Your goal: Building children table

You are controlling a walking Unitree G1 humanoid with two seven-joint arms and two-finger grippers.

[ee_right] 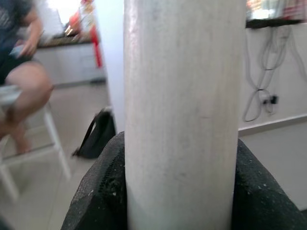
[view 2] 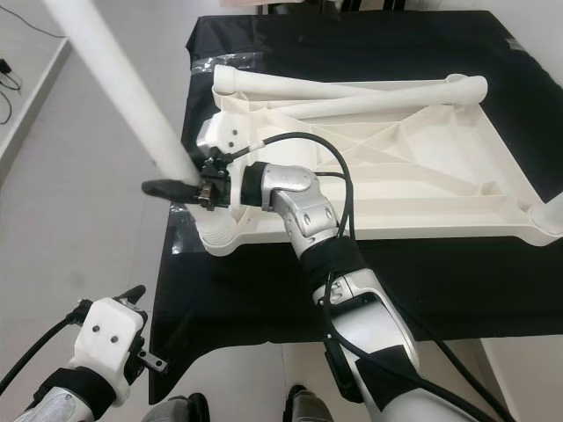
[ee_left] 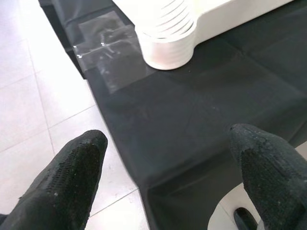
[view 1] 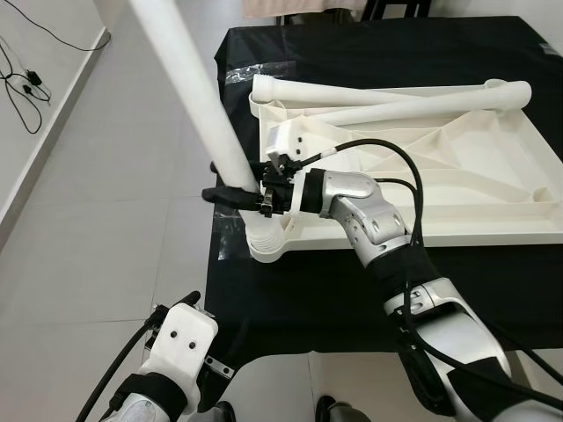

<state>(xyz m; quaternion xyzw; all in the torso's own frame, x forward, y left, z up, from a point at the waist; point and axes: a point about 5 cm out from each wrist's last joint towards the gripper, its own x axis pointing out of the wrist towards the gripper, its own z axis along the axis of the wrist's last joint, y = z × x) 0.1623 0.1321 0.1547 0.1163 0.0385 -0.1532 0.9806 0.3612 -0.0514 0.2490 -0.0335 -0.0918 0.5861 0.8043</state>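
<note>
The white table leg (view 1: 189, 88) stands tilted, its lower end at the threaded corner socket (view 1: 266, 239) of the upturned white table top (view 1: 493, 167), its upper end leaning away over the floor to the robot's left. The right claw (view 1: 239, 195) is clamped on the leg just above the socket, one black finger on each side of the tube, as the right wrist view confirms with the leg (ee_right: 182, 110) between both pads. Two more legs (view 1: 387, 92) lie loose inside the upturned top, along its far rim. The top rests on a black cloth (view 1: 308, 299) that covers the tabletop; the socket corner sits near the cloth's left edge, beside a patch of clear tape (ee_left: 108, 48). Left of that edge is bare tiled floor (view 1: 106, 202) with cables (view 1: 26, 83) along the wall. The left claw (ee_left: 168, 177) hangs low at the near cloth corner, its fingers (ee_left: 72, 177) spread apart and holding nothing. A seated person (ee_right: 19, 72) appears in the background of the right wrist view.
</note>
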